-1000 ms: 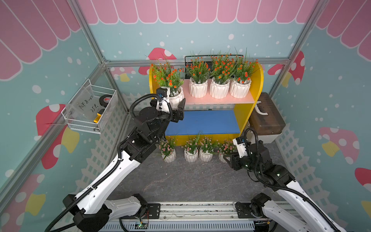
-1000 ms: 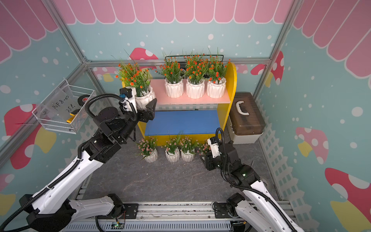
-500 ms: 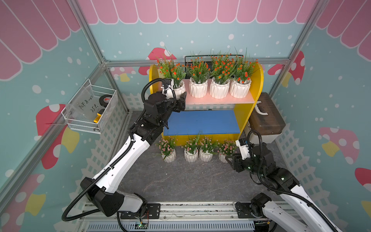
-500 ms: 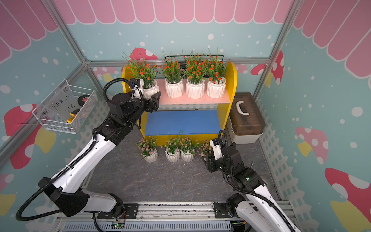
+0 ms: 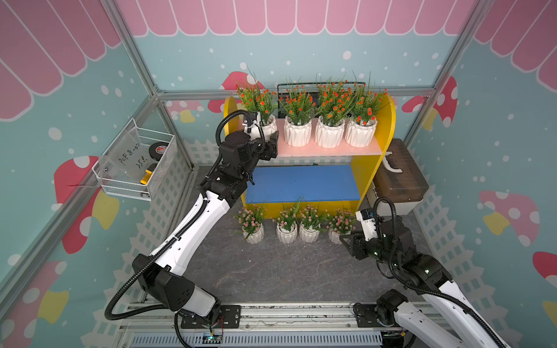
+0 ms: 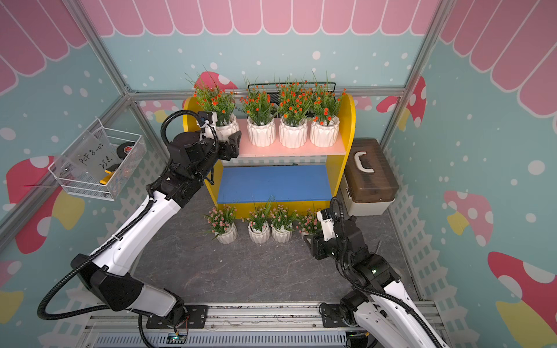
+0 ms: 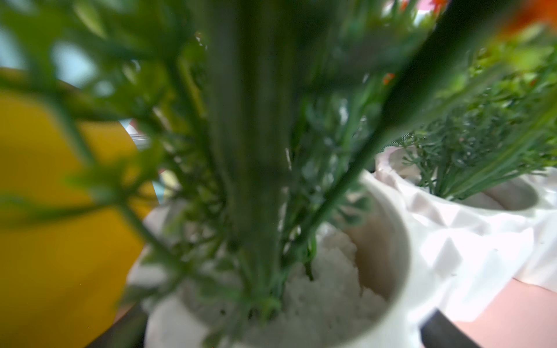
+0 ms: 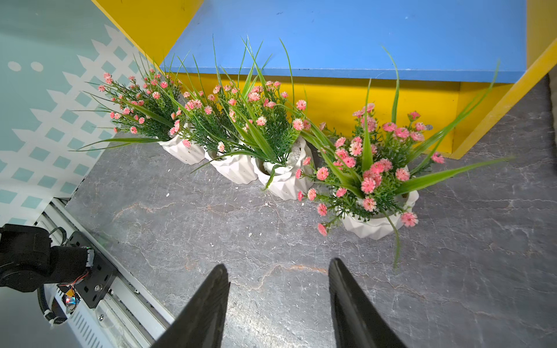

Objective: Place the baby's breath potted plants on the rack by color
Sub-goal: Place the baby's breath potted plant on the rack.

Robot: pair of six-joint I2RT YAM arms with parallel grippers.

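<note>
While my left arm stretches up and forward to the rack [image 5: 382, 120], the left gripper [image 5: 264, 137] is closed on the end orange pot [image 5: 269, 124], jaws spread only as wide as the pot, at the left end of the pink board [image 5: 331, 152]. One finger [image 5: 273, 141] sits in the narrow gap to the next of the other orange pots [image 5: 298, 135]; the yellow side panel [image 5: 230, 105] stands just beside. I cannot tell whether the held pot's base touches the board. Blurred stems fill the left wrist view.

My right arm sits low and bent, the right gripper [image 8: 278, 263] parted and empty over the floor [image 8: 211, 211], near the nearest pink pot [image 8: 376, 223] of four lined up before the blue board [image 8: 361, 36]. In both top views that gripper hides part of this pot.
</note>
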